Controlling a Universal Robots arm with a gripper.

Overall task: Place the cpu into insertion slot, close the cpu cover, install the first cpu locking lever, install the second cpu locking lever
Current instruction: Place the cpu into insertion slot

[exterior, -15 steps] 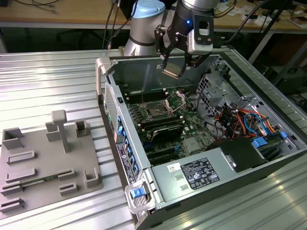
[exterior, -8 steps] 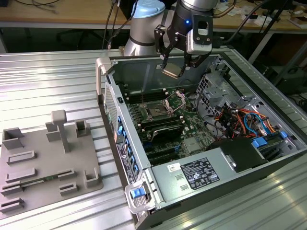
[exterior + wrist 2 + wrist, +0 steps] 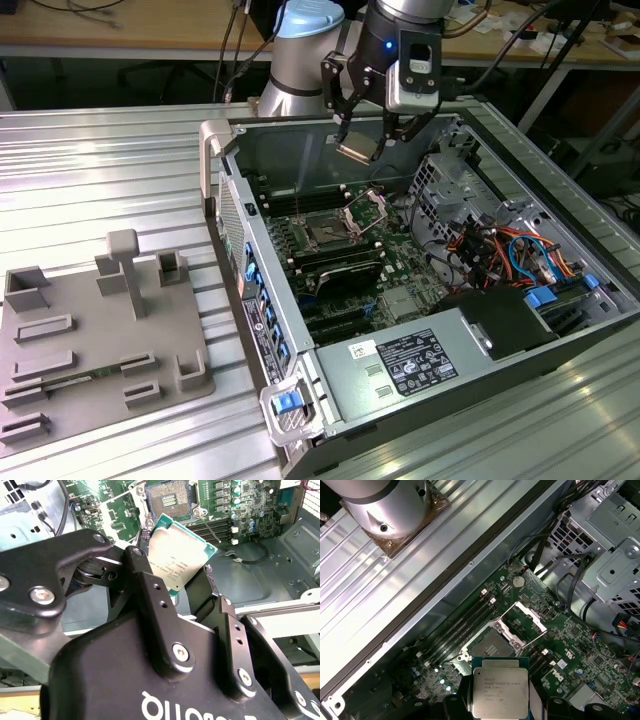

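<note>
In the second wrist view the gripper (image 3: 175, 572), jaws part-closed, pinched the cpu (image 3: 180, 547) by opposite edges. In the first wrist view the slot (image 3: 492, 645) lay beyond it. In the exterior view the slot sat at its seven o'clock, cover (image 3: 366, 208) raised.

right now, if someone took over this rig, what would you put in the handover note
The hand is shut on the cpu, gripping it by its edges in the air over the motherboard.
The insertion slot is empty and uncovered.
The cpu cover is swung up, open beside the slot.
Done: cpu picked up.
Left: cpu not seated, cover not closed, neither locking step done.
</note>
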